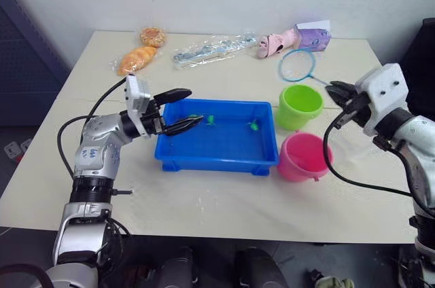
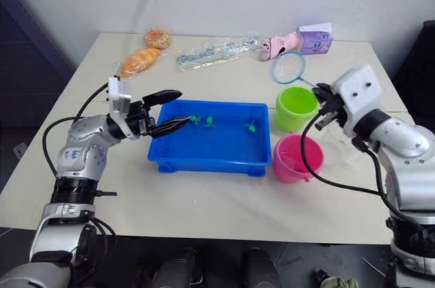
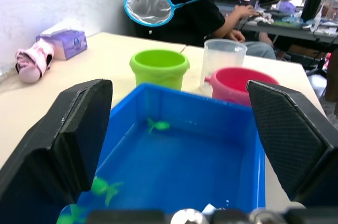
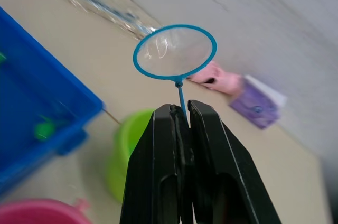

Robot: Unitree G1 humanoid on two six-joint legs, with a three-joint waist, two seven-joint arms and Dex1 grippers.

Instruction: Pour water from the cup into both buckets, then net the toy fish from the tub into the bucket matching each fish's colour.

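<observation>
The blue tub sits mid-table with water and green toy fish in it. My left gripper is open over the tub's left end, its fingers wide apart and holding nothing. To the tub's right stand the lime green bucket and, nearer me, the pink bucket. The clear cup stands just beyond the pink bucket. My right gripper is shut on the thin handle of the net, whose blue hoop hangs in the air behind the green bucket.
Along the table's back edge lie two bread-like items, a clear plastic bag, a pink toy and a purple box. A person sits at a desk beyond the table's right side.
</observation>
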